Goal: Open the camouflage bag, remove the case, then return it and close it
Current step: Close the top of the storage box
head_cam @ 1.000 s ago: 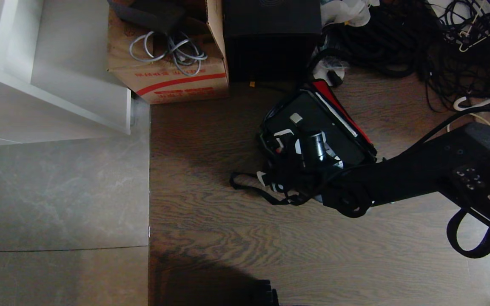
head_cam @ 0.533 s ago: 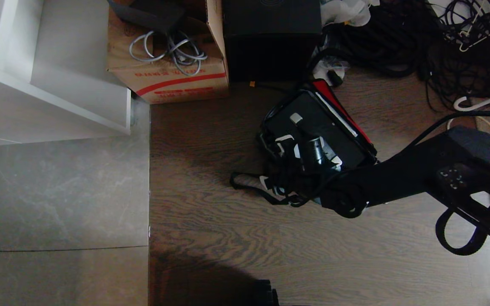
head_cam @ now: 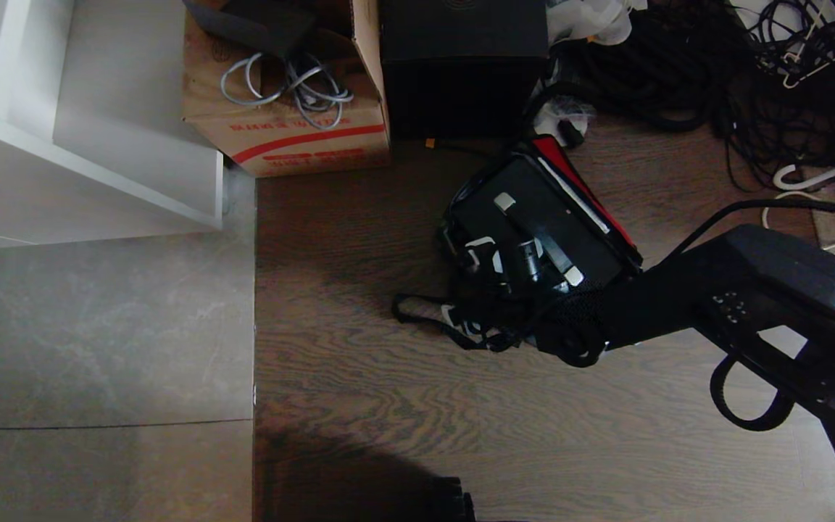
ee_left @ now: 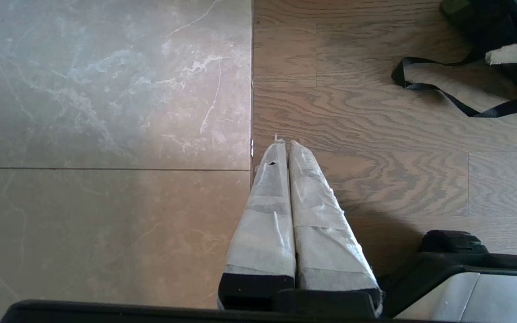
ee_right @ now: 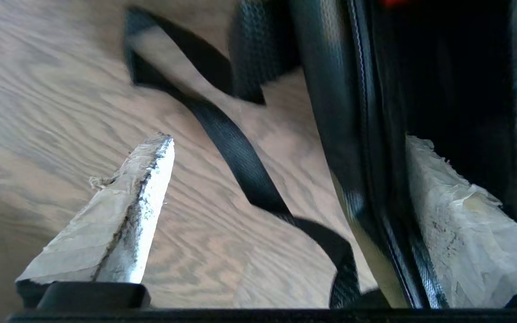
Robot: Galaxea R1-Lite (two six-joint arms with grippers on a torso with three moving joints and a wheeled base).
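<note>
one boxy soft fabric bag in camouflage with red lining (head_cam: pixel 591 190) lies open on the wooden floor (head_cam: pixel 403 406), with the black rigid rectangular case (head_cam: pixel 533 210) seated inside it, handle with silver end brackets facing up. the bag's black webbing strap (head_cam: pixel 425 319) trails loose on the floor towards the robot.

judged handling: the bag is limp and will sag or drag when pulled; its wall gives no firm purchase. the case looks stiff and probably has some weight. the handle across its top is the sound place to take hold, gripped at mid-span so it lifts level.

the right hand (head_cam: pixel 501 279) is low at the bag's near edge, fingers spread wide and gripping nothing. in the right wrist view one taped finger (ee_right: pixel 456 224) sits inside the bag's rim and the other hangs outside over the floor, straddling the wall. the left hand (ee_left: pixel 289 148) is parked well apart over the tile seam, fingers pressed together, empty.

surroundings: a brown cardboard box with grey cables (head_cam: pixel 287 109), a taller plain black box (head_cam: pixel 461 65) and a tangle of black cords (head_cam: pixel 678 80) lie beyond the bag. the loose strap is the likeliest snag.
</note>
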